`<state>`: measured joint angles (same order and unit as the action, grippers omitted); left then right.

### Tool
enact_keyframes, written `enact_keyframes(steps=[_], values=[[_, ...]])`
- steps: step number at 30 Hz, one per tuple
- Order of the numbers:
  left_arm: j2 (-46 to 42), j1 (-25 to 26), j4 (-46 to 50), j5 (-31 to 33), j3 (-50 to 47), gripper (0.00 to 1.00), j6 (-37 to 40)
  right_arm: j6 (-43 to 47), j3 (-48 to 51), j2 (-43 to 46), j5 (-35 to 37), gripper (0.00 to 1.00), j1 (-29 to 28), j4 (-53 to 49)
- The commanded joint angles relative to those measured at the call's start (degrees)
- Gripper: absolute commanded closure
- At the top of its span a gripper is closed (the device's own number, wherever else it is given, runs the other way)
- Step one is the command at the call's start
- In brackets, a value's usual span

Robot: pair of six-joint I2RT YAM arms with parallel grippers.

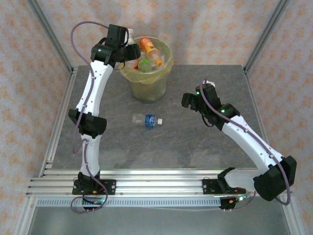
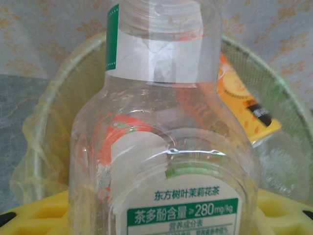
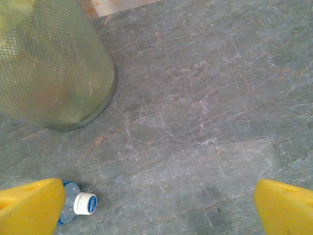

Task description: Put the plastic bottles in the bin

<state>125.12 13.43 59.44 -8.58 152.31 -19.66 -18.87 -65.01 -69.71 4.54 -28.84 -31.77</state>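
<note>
The white label (image 2: 183, 208) on the clear bottle (image 2: 161, 107) reads "东方树叶茉莉花茶" and "茶多酚含量>280mg/kg".

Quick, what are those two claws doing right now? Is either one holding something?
Left gripper: closed on a clear plastic bottle, up by the bin.
Right gripper: open, holding nothing.

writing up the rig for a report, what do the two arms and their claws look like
The left arm and right arm have white links, black joints and black bases. A purplish cable loops along each, and green lights glow near the wrists. The right claw has yellow fingers.
</note>
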Motion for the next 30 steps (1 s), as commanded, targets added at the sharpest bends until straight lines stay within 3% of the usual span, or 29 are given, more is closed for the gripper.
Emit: enact_keyframes(steps=[1,16,20,25,30], values=[[-0.16,-0.51,-4.41,0.77,0.97,0.55,-1.64,-1.03,0.33,-0.07,0.04,0.01,-0.17,-1.19],[4.49,-0.74,-2.50,2.69,1.02,0.52,-0.98,-1.10,0.14,-2.97,-2.41,0.01,-0.16,0.13],[4.99,-1.21,-0.56,4.01,1.13,0.44,0.72,-1.13,0.16,-3.06,-2.51,0.01,-0.16,0.13],[4.46,-1.48,0.94,4.43,1.14,0.23,2.20,-1.24,0.02,-3.31,-2.86,0.01,-0.16,0.39],[2.97,-1.50,-0.76,4.43,1.42,0.16,2.02,-1.47,-0.38,-3.91,-3.56,0.01,-0.15,0.48]])
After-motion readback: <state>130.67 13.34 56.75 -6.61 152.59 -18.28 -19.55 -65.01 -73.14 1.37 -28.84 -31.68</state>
